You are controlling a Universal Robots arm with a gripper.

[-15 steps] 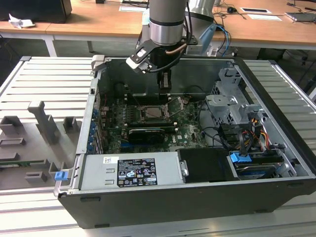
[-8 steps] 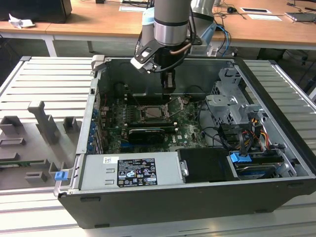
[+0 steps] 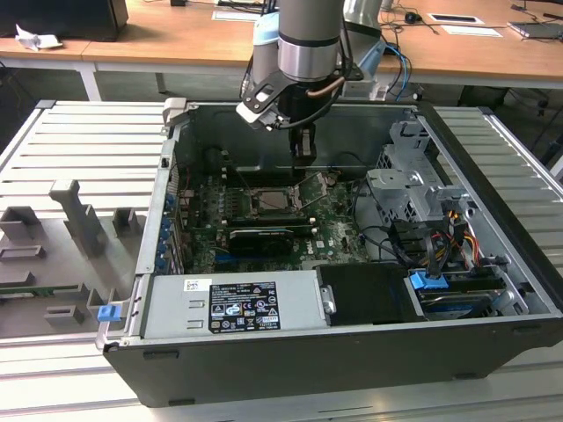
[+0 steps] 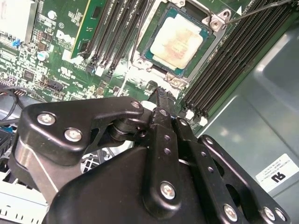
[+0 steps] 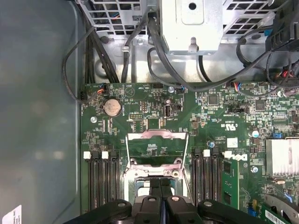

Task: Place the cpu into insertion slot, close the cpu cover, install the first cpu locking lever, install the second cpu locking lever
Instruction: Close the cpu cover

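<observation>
You see a label [image 3: 230, 305] on the power supply [image 3: 299, 294], its print too fine to read. White lettering [image 5: 237, 157] marks the motherboard [image 5: 140, 116], a sticker [image 4: 275, 173] the case wall [image 4: 252, 121].

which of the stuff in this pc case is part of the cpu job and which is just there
Job: cpu, seated in the insertion slot; cpu cover, swung open; gripper, shut, over them.
Just there: coin battery; memory slots; cables; heat sink; power supply.
</observation>
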